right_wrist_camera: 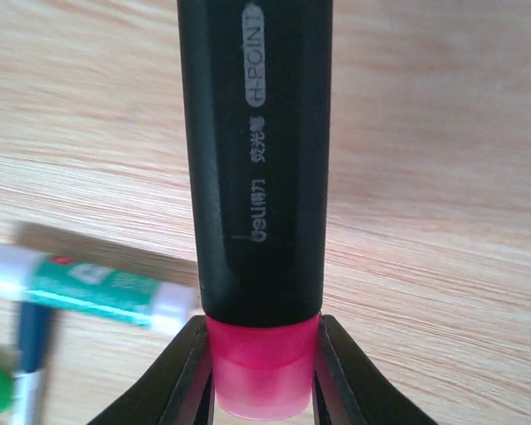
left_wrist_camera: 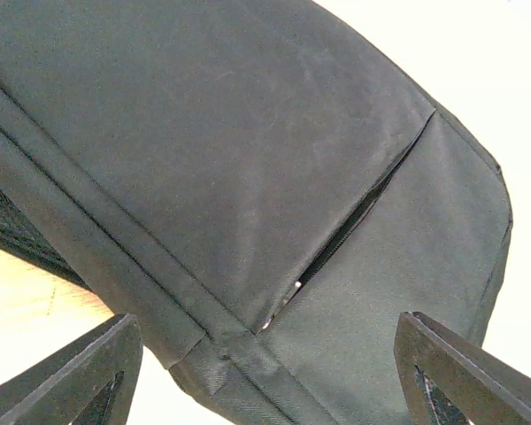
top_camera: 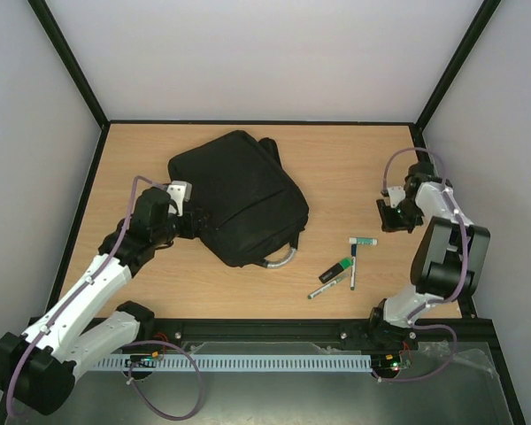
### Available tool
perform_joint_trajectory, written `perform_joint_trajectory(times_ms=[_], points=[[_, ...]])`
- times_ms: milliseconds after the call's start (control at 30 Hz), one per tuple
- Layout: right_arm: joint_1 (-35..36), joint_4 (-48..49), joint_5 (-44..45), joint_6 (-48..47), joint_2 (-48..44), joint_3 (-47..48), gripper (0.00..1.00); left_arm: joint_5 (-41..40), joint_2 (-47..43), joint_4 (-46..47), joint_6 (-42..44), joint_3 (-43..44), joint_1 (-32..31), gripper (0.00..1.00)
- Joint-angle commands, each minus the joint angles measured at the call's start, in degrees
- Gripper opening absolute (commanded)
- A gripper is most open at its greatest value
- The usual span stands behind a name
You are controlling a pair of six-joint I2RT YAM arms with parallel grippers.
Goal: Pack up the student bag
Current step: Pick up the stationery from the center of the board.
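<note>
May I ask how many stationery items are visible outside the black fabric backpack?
5: black pink-capped highlighter in the right gripper; white-green tube, green-black marker and two thin pens on the wooden table. Others may be hidden inside.

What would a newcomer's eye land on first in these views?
The big black student bag dominates the picture. It lies left of centre on the table, with the open left gripper at its near-left edge. In the right wrist view a black highlighter with a pink cap fills the frame, pinched at the cap by the right gripper. A white-and-green tube and a green marker lie loose nearby.
</note>
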Motion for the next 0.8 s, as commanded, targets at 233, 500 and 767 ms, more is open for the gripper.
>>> perform_joint_trajectory(times_ms=[233, 500, 767], points=[[15.78, -9.33, -12.14, 4.12, -13.51, 8.62, 0.14, -5.99, 6.7, 0.04, 1.86, 3.88, -7.78, 0.77], [25.47, -9.36, -15.81, 6.59, -12.28, 11.36, 0.13, -20.14, 22.12, -1.44, 8.18, 13.91, -15.12, 0.8], [28.43, -6.11, -22.07, 8.57, -9.53, 10.08, 0.11, -20.06, 36.18, -1.24, 16.28, 22.71, -15.21, 0.82]])
